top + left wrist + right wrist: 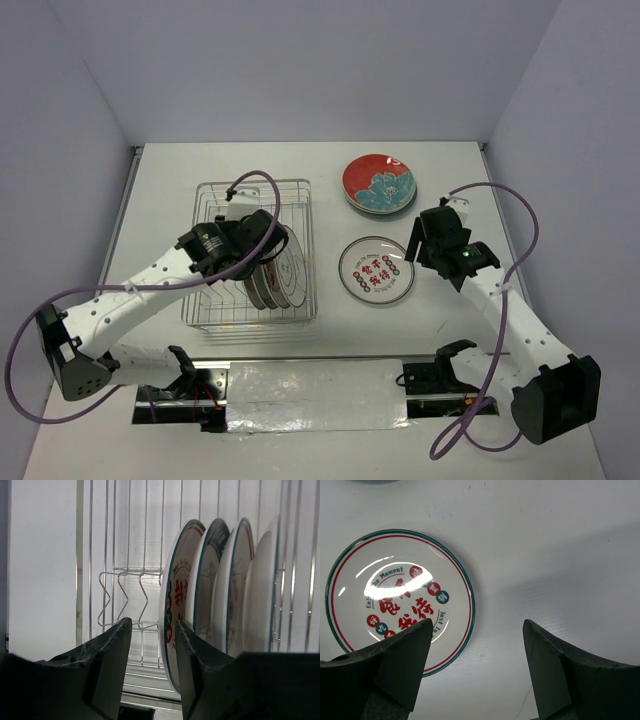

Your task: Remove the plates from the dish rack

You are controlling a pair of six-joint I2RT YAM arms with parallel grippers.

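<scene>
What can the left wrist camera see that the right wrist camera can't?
Only the left wrist view shows the dish rack. A row of plates stands on edge in it, and the left gripper is open right by the nearest one.

Only the right wrist view shows one white plate with red characters lying flat on the table, with the right gripper open near its rim.

Both views show an open gripper holding nothing, and a white plate with a teal rim and red print.
</scene>
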